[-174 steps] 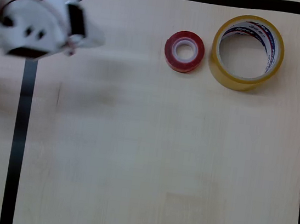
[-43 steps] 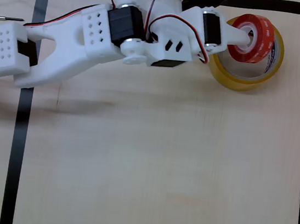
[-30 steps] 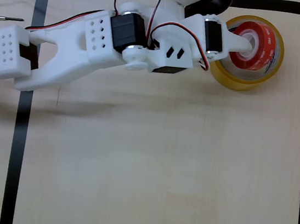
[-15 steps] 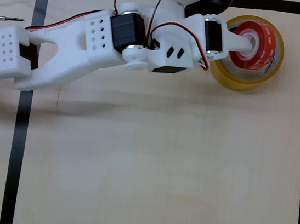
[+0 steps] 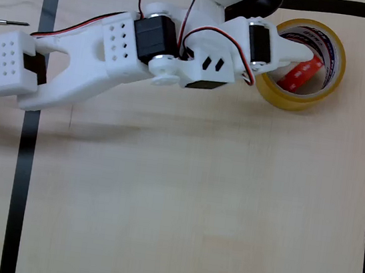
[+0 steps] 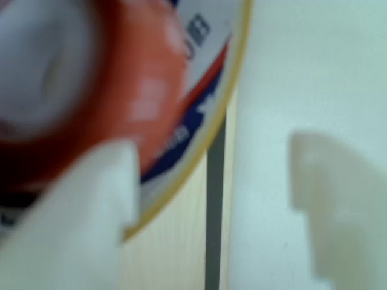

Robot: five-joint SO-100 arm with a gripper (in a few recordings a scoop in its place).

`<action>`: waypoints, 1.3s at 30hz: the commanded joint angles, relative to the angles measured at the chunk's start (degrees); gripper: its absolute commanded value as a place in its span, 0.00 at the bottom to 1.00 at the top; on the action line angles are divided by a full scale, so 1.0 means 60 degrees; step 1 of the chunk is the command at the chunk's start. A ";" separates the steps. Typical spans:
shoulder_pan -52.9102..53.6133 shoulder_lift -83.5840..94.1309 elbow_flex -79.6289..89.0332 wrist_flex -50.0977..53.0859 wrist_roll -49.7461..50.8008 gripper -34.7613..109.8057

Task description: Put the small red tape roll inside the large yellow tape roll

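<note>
1. the small red tape roll (image 5: 301,73) is lying tilted inside the hole of the large yellow tape roll (image 5: 335,74), near the table's (image 5: 194,199) upper right corner in the overhead view.
2. the gripper (image 5: 306,53) is reaching over the yellow roll's left rim.
3. in the wrist view the red roll (image 6: 130,90) is showing blurred beside a white finger (image 6: 78,211); whether the fingers are apart i cannot tell.

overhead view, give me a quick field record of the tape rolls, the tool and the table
red tape roll: tilted inside the yellow roll's hole, partly hidden by its wall
yellow tape roll: flat on the table, upper right in the overhead view
tool: white tip over the yellow roll's hole, at the red roll; open or shut unclear
table: light wood, black tape border
</note>
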 commanded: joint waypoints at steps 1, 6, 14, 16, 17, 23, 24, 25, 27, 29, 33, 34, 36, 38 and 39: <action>0.0044 0.0703 -0.1157 -0.0146 0.0059 0.33; -0.0015 0.1304 -0.1157 0.0586 0.0059 0.24; -0.0073 0.2944 -0.1157 0.2813 0.0059 0.24; -0.0073 0.3340 -0.1157 0.3296 0.0059 0.24; -0.0073 0.3486 -0.1157 0.3530 0.0059 0.24; -0.0088 0.4072 -0.1157 0.5566 0.0146 0.24; -0.0088 0.4189 -0.1172 0.5977 0.0176 0.24; -0.0088 0.4336 -0.1172 0.6416 0.0264 0.24; -0.0088 0.4673 -0.1172 0.7280 0.0278 0.24; 0.0015 0.5039 -0.1143 0.7544 0.0366 0.24; 0.0366 0.6167 -0.1040 0.7559 0.0615 0.24; 0.0396 0.6445 -0.0908 0.7559 0.0615 0.24; 0.0425 0.7471 0.0396 0.7544 0.0601 0.24; 0.0498 0.8672 0.2183 0.7544 0.0542 0.24; 0.0571 0.9258 0.2974 0.7529 0.0542 0.24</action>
